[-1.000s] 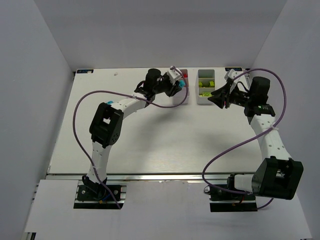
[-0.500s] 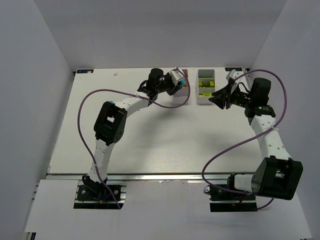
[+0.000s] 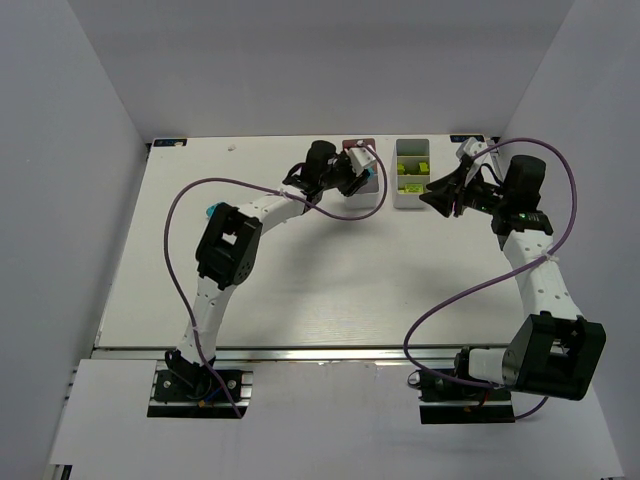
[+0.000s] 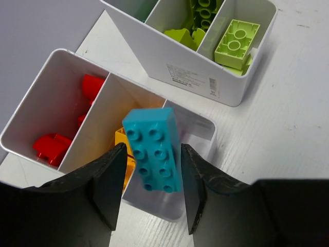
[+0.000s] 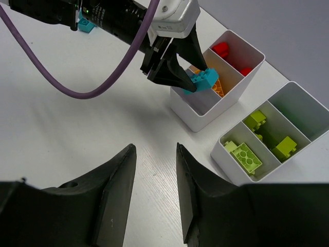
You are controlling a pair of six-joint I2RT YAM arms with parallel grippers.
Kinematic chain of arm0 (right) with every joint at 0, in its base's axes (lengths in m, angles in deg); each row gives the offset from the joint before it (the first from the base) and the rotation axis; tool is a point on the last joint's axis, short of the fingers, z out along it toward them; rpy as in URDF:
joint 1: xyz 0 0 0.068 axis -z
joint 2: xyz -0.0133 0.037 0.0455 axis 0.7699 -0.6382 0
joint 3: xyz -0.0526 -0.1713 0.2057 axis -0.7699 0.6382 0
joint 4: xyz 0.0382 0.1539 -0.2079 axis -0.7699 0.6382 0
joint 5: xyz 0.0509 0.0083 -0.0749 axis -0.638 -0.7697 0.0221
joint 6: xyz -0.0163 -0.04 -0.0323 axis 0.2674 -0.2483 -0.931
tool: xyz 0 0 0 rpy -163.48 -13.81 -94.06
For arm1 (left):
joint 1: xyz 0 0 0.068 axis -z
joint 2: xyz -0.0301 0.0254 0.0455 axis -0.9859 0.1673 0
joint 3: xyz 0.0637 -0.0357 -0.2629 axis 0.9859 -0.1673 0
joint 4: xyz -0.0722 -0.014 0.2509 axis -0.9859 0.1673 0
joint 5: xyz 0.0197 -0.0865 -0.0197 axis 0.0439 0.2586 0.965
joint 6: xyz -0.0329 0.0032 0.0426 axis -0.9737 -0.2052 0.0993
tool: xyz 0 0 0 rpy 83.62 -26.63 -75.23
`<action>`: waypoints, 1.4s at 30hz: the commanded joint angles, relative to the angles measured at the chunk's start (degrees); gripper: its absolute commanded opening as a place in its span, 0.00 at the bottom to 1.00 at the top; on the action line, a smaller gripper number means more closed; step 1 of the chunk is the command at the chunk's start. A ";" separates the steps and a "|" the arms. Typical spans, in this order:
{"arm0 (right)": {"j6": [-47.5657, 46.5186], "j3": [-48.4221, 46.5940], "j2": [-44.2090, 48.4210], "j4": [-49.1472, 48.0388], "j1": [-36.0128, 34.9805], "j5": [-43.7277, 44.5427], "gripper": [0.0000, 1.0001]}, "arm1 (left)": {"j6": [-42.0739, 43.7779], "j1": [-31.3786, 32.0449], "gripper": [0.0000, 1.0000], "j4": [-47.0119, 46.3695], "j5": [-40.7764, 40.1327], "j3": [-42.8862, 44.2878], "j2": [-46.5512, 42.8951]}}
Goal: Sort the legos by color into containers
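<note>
a: what's around?
b: a purple cable over the counter, 1 stray brick beside the left arm.
a: bins?
b: left bin: red bricks, orange brick. right bin: lime bricks. left hand is releasing the cyan brick above the left bin's near cell. right hand part open, holding nothing.

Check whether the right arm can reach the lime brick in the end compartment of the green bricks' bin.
Probably yes: the lime brick lies uncovered in its compartment, the right tool stands open and empty, and the left tool is releasing a cyan brick over the other bin.
</note>
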 commanded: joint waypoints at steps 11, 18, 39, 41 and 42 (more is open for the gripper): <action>1.43 0.49 0.81 -2.25 0.74 -2.25 0.44 | 1.06 1.39 0.59 0.50 -4.00 2.01 -1.49; 0.56 0.75 0.64 -1.03 0.74 -3.13 0.44 | -7.45 1.57 0.45 -4.33 -10.49 -3.94 -10.17; -8.41 0.32 -2.61 11.54 -5.76 2.32 0.55 | -55.38 -30.51 0.84 37.94 -31.25 -29.46 -32.88; -8.59 -0.12 -3.05 12.25 -7.41 2.41 0.55 | -52.83 -30.86 0.84 38.63 -31.69 -27.54 -31.55; -8.68 -0.21 -3.05 12.34 -7.69 2.41 0.55 | -50.90 -30.86 0.84 38.81 -31.51 -26.65 -29.89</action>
